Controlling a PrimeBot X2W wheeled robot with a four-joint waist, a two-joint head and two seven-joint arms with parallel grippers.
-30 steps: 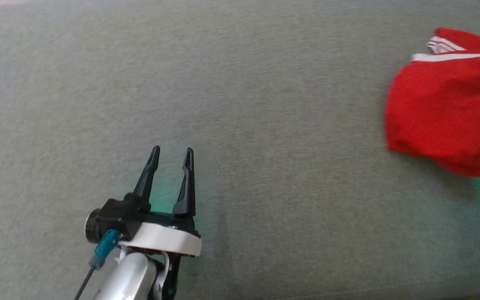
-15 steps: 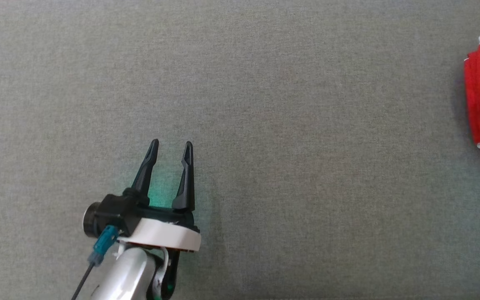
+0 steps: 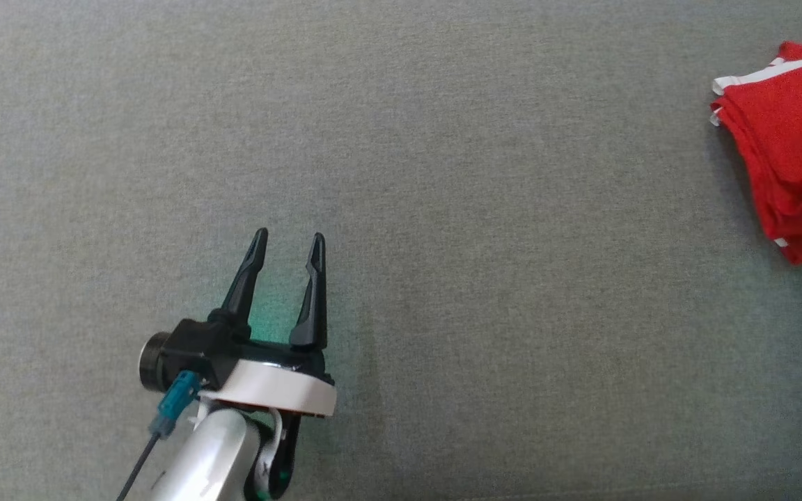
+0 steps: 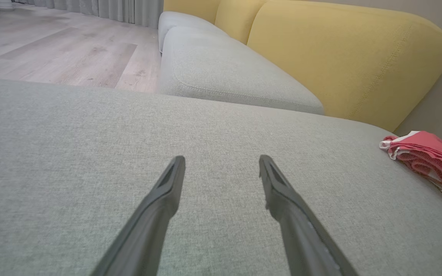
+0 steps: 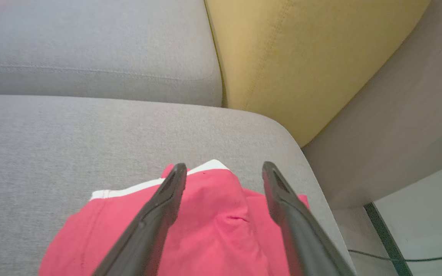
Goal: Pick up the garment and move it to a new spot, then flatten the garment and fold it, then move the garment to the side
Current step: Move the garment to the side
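- The folded red cloth garment with white trim (image 3: 791,160) is lying on the pale grey woven-fabric sofa seat (image 3: 443,174), close to the seat's far right corner.
- In the right wrist view that rounded corner is sitting just beyond the garment, next to the mustard-yellow fabric backrest (image 5: 301,57).
- The right hand (image 5: 224,166) is hanging over the garment with its two dark fingers standing wide apart. Red cloth is showing between and beneath them, and the hand is gripping nothing.
- The left hand (image 3: 288,236) is hovering over bare seat toward the near left, well apart from the garment. Its fingers are spread wide and it is holding nothing.
- Layered edges are showing along the garment's left side in the head view, with a white stripe running along its far edge.
- In the left wrist view a second grey cushion (image 4: 225,73) and a light wooden floor (image 4: 52,50) are lying beyond the seat.
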